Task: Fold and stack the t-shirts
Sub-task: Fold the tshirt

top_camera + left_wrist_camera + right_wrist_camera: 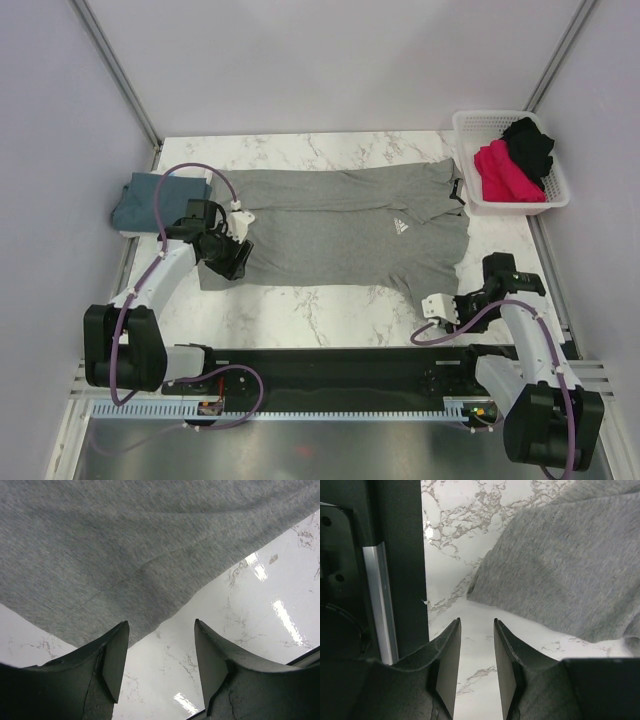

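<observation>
Grey shirt [340,230] is lying spread flat mid-surface and turned sideways, with the hem pointing left and the neck pointing right. The white logo [398,226] is facing up. Cloth is wrinkling a little along the far edge.

Teal shirt [140,200] is sitting folded at the left edge of the surface [320,310], just beside the grey hem's far corner.

Pink shirt [505,172] and black shirt [528,145] are lying bunched in the basket [470,125] at the far right corner, pink nearer and black behind it.

Left pincer [225,255] is hanging over the near-left corner of the grey shirt. It is spread, with nothing between the jaws. In the wrist view one finger [112,655] is overlapping the cloth edge and the other is showing over bare marble. Cannot tell whether either is touching.

Right pincer [445,305] is sitting by the grey shirt's near-right corner. The jaws are parted by a narrow gap and are gripping nothing, pointing at bare marble. The cloth corner is lying just ahead and to the right of the fingertips. A black rail [400,555] is running along the left of that wrist view.
</observation>
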### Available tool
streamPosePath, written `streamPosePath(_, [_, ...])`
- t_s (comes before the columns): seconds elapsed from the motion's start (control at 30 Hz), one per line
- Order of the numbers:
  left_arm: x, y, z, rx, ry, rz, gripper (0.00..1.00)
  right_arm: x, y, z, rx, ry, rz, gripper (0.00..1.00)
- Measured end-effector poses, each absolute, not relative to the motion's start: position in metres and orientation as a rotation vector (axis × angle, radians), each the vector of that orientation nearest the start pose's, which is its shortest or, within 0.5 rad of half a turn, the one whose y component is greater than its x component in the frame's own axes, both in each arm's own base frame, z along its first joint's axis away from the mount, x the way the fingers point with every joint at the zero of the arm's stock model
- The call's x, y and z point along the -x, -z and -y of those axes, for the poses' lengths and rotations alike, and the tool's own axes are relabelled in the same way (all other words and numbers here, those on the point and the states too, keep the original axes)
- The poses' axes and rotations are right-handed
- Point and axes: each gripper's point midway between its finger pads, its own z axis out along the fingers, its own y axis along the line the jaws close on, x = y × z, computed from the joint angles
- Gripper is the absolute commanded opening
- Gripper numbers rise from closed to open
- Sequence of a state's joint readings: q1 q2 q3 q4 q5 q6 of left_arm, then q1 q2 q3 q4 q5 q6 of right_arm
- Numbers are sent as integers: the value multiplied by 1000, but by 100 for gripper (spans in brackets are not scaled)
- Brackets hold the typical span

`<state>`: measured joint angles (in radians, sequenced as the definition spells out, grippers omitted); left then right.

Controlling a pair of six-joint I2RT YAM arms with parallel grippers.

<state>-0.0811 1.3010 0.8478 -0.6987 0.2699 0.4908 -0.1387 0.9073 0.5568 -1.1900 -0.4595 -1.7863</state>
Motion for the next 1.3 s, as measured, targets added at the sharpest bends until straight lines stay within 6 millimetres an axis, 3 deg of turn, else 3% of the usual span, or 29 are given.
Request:
streamPosePath(0.43, [-268,-71,48,-820,227,-2547,63,-128,-36,-31,2067,-404,-1794,42])
streamPosePath(0.73, [-276,-69,44,-814,201,-2561,63,-130,-19,-34,2089,-444,-1791,42])
streamPosePath(0.87, [-276,-66,42,-807,198,-2572,63,-132,-13,-35,2091,-457,-1798,33])
streamPosePath(0.97, [-276,-66,37,-794,178,-2580,62,-133,-11,-36,2077,-476,-1824,20])
streamPosePath(1.1, [-276,-64,22,-742,140,-2605,62,-137,-12,-37,2043,-482,-1868,9])
streamPosePath(1.3, [-260,-58,-9,-694,57,-2648,63,-142,-12,-37,2002,-467,-1901,4])
